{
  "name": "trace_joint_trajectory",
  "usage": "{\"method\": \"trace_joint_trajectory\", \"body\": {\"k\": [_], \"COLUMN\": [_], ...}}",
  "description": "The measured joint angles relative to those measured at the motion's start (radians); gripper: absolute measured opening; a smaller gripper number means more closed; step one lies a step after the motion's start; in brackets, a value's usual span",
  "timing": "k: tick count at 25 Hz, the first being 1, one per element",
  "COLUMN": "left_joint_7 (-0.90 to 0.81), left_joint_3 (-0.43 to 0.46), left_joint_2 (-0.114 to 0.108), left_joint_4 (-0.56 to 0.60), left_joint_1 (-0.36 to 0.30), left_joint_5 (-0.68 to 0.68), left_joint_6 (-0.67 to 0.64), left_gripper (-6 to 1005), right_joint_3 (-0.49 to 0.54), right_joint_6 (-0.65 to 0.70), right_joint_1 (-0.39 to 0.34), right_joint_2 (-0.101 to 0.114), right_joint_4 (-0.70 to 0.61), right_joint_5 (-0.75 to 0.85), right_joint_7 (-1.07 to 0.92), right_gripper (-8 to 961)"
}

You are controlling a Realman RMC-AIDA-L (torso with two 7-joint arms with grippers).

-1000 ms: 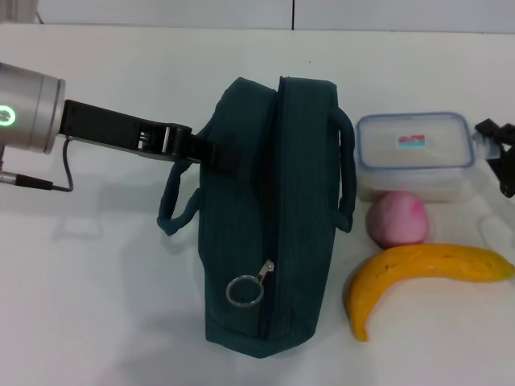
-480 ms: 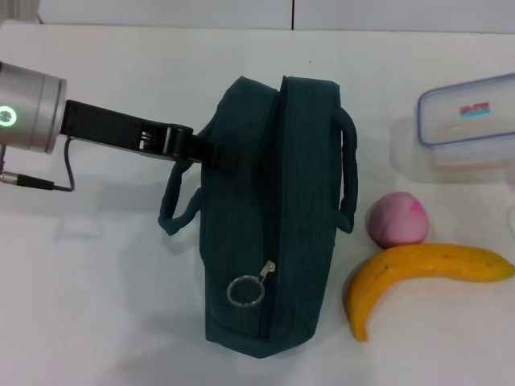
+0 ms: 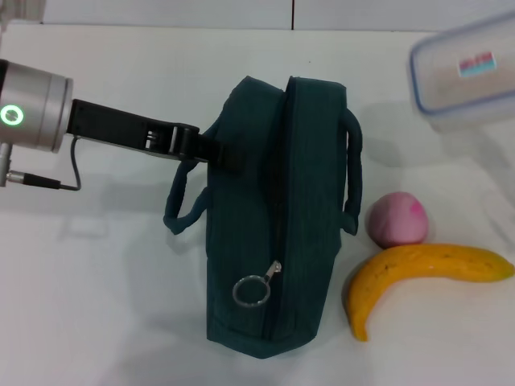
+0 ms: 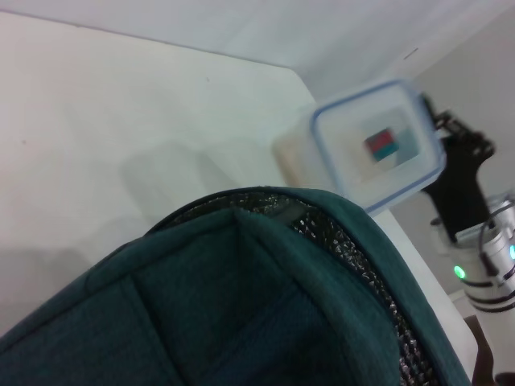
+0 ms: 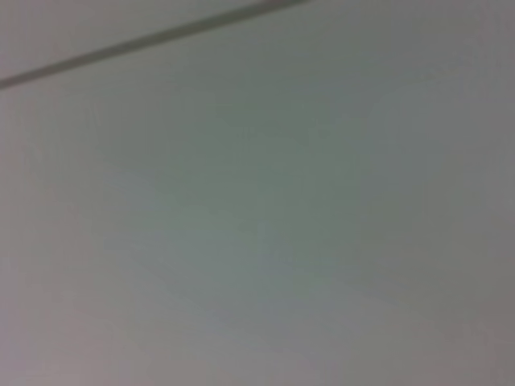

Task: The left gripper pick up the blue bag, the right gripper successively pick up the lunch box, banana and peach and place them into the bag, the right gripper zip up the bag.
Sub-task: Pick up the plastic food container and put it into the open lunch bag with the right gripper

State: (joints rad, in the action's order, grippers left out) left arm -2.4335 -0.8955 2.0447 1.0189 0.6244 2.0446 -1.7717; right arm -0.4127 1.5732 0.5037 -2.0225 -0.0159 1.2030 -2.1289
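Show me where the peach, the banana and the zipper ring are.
peach (image 3: 396, 219), head view, middle of the pink fruit.
banana (image 3: 426, 265), head view, middle of its yellow curve.
zipper ring (image 3: 250, 290), head view, rim of the metal ring on the bag.

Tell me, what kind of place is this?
Probably a robot test lab, not a kitchen: a bare white table holds only a dark teal fabric lunch bag, a curved yellow banana and a round pink peach.
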Motion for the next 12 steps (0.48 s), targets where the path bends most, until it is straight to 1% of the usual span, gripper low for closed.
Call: {"method": "trace_joint_trajectory", "body": {"k": [2,5,9,12], "left_joint_7": [0.000,0.001,0.003,0.003], "left_joint_3": [-0.001,-0.004,-0.005,-0.005], "left_joint_2": [0.002,0.005,0.007,0.007], "left_joint_4": [0.000,0.000,0.000,0.000], "left_joint_1": [0.004,0.009,0.016,0.019], "left_joint_5": [0.000,0.000,0.000,0.002], "left_joint_6": [0.000,0.000,0.001,0.001], "left_gripper": [54,54,54,54], "right_joint_3": [0.000,0.000,0.001,0.001], "right_joint_6": [0.043,0.055,0.057,0.092], "right_joint_1": [0.037,0.089,0.136,0.185], "right_joint_2": [-0.001,-0.002,-0.004,-0.005], "right_joint_4": [0.000,0.004,0.009,0.013], "right_joint_5": [-0.002,-0.003,-0.025,-0.040], "right_joint_7": [0.000,0.000,-0.001,-0.001], "right_gripper": [96,96,95,104]}}
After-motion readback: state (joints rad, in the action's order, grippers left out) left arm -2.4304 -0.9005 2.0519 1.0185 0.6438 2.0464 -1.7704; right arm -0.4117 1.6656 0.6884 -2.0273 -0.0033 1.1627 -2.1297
